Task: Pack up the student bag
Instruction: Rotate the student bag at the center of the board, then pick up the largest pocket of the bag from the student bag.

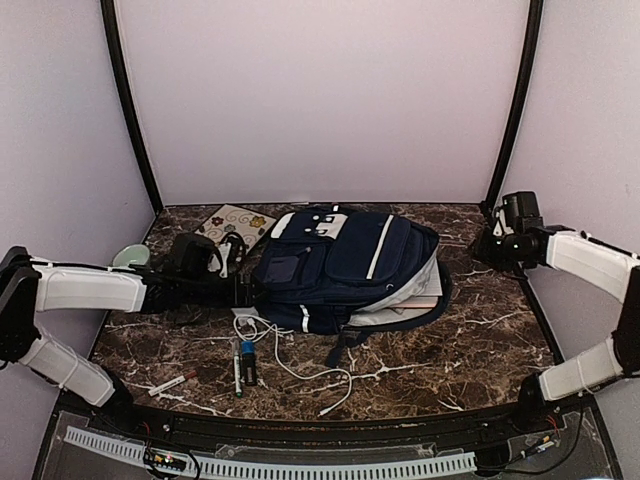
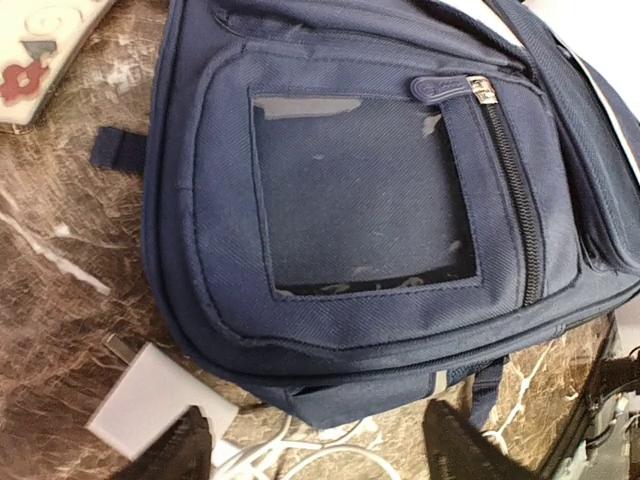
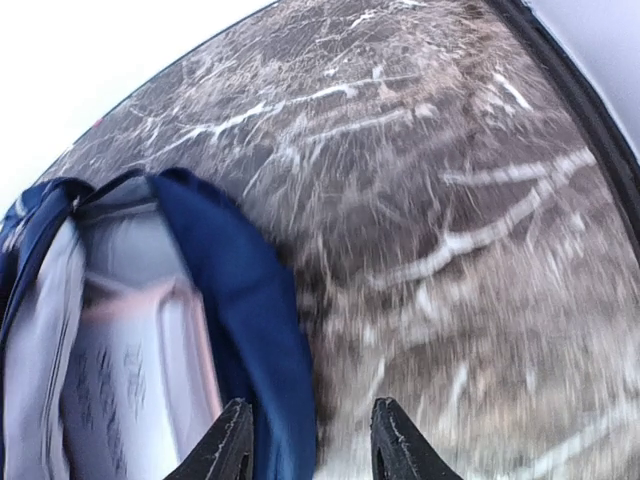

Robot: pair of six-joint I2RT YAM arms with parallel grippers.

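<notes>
A big dark table (image 1: 480,340) with white veins fills the bottom half of the top view. The student bag (image 1: 350,260) lies flat on it in the middle of the frame, front pockets up. Its mouth gapes at the right end. Something flat and pale sits inside, maybe a book, but I cannot tell for sure.

I think a few things could go wrong from here. The bag is soft, so a push on its mouth could make it flop shut or slide away. The flowery card (image 1: 235,222) at the upper left is not in the bag. Neither are the white charger (image 2: 150,400) and the long white cable (image 1: 340,376) just below the bag, or the pens (image 1: 238,375) in the lower middle. The cable loops a lot, so it could catch on a finger or drag the pens along.

The left gripper (image 2: 320,425) is at the bag's left end, by the pocket with the clear window. Its jaws are spread wide and hold nothing. The right gripper (image 3: 312,410) is near the right edge of the top view, apart from the bag. Its jaws are partly spread and pinch nothing. The bag's blue rim shows past them, and that picture is blurry.
</notes>
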